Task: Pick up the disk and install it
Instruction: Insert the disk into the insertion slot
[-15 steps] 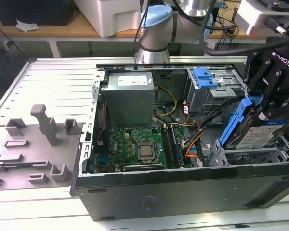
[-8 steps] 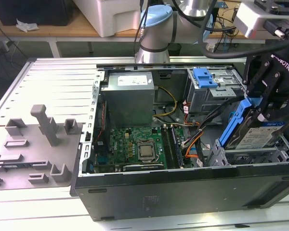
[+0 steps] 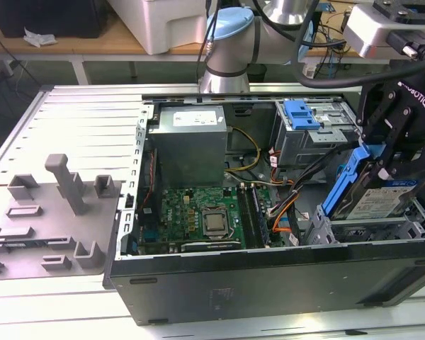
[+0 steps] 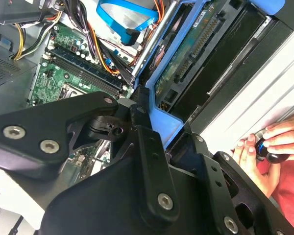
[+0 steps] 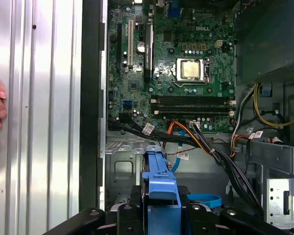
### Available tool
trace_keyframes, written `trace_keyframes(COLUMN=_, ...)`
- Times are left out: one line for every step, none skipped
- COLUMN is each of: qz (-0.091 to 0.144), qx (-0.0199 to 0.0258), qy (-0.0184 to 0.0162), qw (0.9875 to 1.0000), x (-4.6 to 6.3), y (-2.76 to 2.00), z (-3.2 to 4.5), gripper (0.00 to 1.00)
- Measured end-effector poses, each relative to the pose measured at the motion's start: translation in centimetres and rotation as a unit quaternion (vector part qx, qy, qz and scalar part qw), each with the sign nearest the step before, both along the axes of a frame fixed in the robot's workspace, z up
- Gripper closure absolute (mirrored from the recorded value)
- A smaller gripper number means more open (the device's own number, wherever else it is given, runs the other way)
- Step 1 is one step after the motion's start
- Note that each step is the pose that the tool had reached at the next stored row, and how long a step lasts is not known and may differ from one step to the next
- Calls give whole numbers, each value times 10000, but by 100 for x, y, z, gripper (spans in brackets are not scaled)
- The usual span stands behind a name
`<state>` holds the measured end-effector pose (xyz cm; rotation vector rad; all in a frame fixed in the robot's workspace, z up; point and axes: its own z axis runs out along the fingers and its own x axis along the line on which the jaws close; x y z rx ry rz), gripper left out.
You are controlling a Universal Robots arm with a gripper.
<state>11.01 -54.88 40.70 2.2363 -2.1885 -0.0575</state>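
Observation:
The disk (image 3: 380, 200), a silver-grey drive with a white-and-blue label in a blue caddy, hangs tilted over the metal drive cage (image 3: 361, 230) at the exterior view's right end of the open computer case. My gripper (image 3: 384, 164) is shut on it from above. In the first wrist view the caddy's blue end (image 5: 159, 180) sticks out between my black fingers (image 5: 131, 211). The second wrist view shows the disk's green circuit-board underside (image 4: 190, 55) and a blue caddy corner (image 4: 164, 125) beyond the finger links. The disk's lower edge is level with the cage top; whether they touch is unclear.
Inside the case lie the motherboard (image 3: 198, 216), the big grey power supply (image 3: 191, 142), a bare blue bracket (image 3: 301, 113) in the upper bay and a bundle of cables (image 5: 210, 147). A grey fixture plate (image 3: 49, 205) lies left of the case. A person's hand (image 4: 279, 142) rests beside the case.

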Motion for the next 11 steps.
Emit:
trace_keyframes(qz=0, qx=0, qy=0, qw=10000, x=0, y=0, z=0, gripper=63)
trace_keyframes(qz=0, qx=0, qy=0, qw=10000, x=0, y=0, z=-1, gripper=63)
trace_keyframes(qz=0, qx=0, qy=0, qw=10000, x=0, y=0, z=0, gripper=63)
trace_keyframes(qz=0, qx=0, qy=0, qw=10000, x=0, y=0, z=-1, gripper=63)
trace_keyframes(qz=0, qx=0, qy=-1, qw=10000, x=0, y=0, z=-1, gripper=62)
trace_keyframes(qz=0, qx=0, qy=0, qw=10000, x=0, y=0, z=-1, gripper=62)
trace_keyframes(qz=0, qx=1, qy=0, qw=10000, x=0, y=0, z=-2, gripper=56)
trace_keyframes(qz=0, qx=0, qy=0, qw=10000, x=0, y=0, z=-2, gripper=56)
trace_keyframes(qz=0, qx=1, qy=0, qw=10000, x=0, y=0, z=-2, gripper=56)
trace_keyframes(qz=0, qx=0, qy=0, qw=10000, x=0, y=0, z=-2, gripper=56)
trace_keyframes(qz=0, qx=0, qy=0, qw=10000, x=0, y=0, z=-2, gripper=56)
